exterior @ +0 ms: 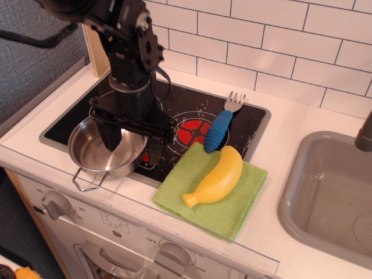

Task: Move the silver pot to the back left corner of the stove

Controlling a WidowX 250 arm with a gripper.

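The silver pot (93, 154) stands upright and empty at the front left of the black stove (247, 123), a wire loop handle (87, 181) sticking out over the stove's front rim. My gripper (132, 145) is low over the pot's right side with its jaws open. One finger (110, 137) reaches inside the pot. The other finger (153, 150) is outside the pot's right wall, so the rim lies between them. The arm hides the back left burner.
A blue-handled fork (219, 129) lies across the right burner (192, 132). A yellow banana (216, 175) rests on a green cloth (235, 206) at the stove's front right. A grey sink (325, 197) is at the right. A wooden panel (96, 46) and tiled wall stand behind.
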